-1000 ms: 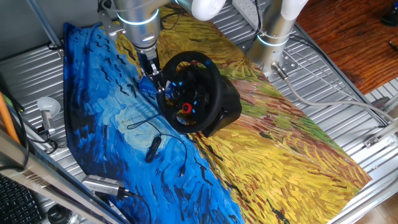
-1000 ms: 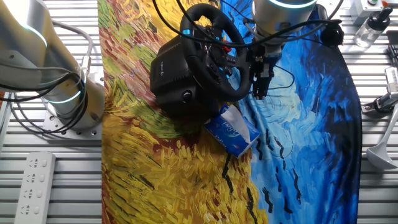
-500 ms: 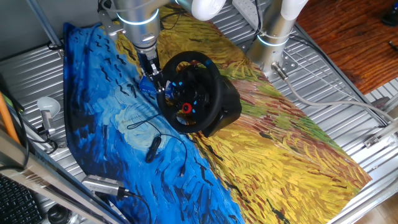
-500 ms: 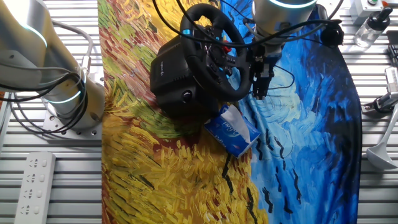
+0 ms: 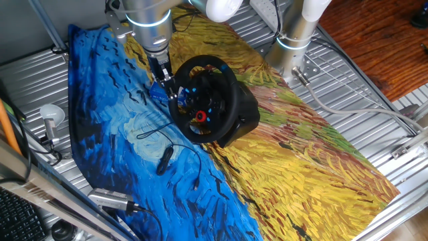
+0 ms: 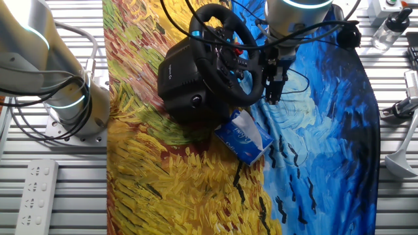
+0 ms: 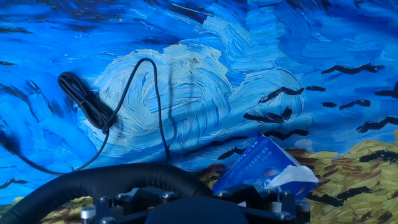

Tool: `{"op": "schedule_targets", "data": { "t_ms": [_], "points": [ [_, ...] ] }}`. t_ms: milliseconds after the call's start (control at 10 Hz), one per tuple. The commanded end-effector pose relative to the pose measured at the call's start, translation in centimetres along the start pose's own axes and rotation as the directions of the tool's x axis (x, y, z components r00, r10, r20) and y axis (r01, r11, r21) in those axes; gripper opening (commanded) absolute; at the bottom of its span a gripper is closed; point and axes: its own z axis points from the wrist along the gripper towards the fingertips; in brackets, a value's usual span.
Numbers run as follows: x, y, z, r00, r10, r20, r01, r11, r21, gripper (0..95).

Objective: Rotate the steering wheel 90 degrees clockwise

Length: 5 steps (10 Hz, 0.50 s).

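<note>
The black steering wheel stands tilted on its bulky black base, with blue buttons and a red knob on the hub. It also shows in the other fixed view. My gripper comes down from above onto the rim's edge on the blue side of the cloth, and looks shut on the rim. In the hand view the rim curves along the bottom edge and runs under the hand's dark body; the fingertips are hidden there.
A blue tissue pack lies on the cloth against the wheel's base, also in the hand view. A thin black cable with a tied-up bundle loops on the blue cloth. A second arm's base stands beside the cloth.
</note>
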Motion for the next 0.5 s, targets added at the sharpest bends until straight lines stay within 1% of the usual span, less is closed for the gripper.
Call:
{"op": "schedule_targets", "data": {
  "t_ms": [100,200,500],
  "points": [
    [0.02,0.0,0.0,0.938,-0.346,0.025,0.347,0.936,-0.065,95.0],
    [0.02,0.01,0.01,0.937,-0.348,0.021,0.349,0.935,-0.058,0.0],
    [0.02,0.01,0.01,0.936,-0.351,0.019,0.352,0.935,-0.051,0.0]
  ]
}}
